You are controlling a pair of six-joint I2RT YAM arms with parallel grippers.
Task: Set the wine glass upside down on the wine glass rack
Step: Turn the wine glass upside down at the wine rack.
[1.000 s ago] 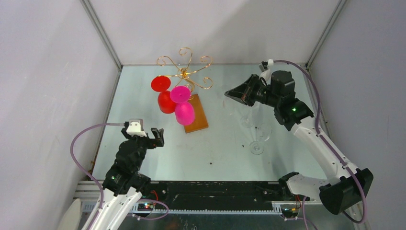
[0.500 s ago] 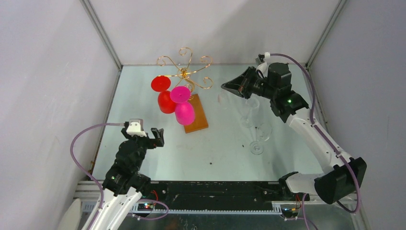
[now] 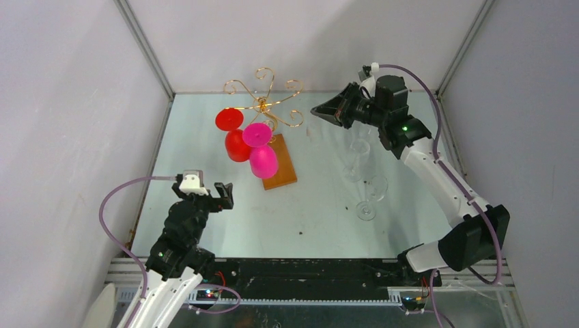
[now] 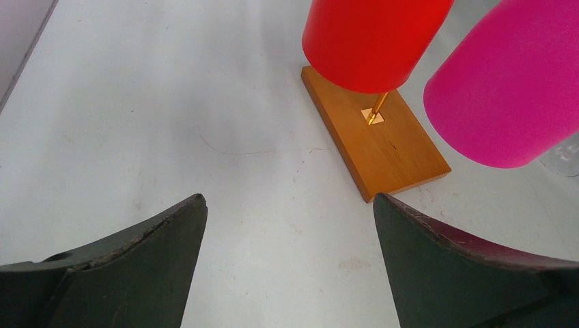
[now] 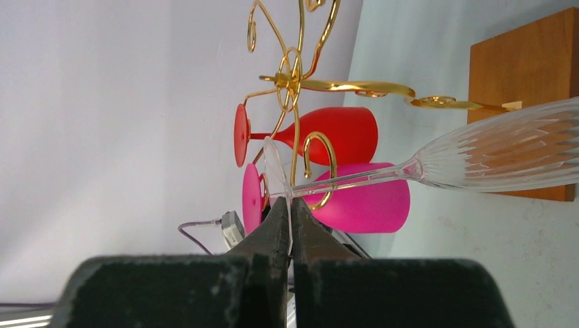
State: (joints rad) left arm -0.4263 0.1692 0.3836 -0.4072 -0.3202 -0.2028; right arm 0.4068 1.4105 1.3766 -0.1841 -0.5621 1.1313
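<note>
Wine glass, clear and ribbed, hangs in the air bowl downward, just right of the rack. At the far left, the left tool hovers over the grey surface, its jaws wide and empty. One gold wire rack on a brown wooden base carries two glasses upside down: one red glass and one magenta glass. The right tool is clamped tight on the foot of the wine glass, next to its stem. Two more clear glasses stand upright on the surface at the right, a far clear glass and a near clear glass.
</note>
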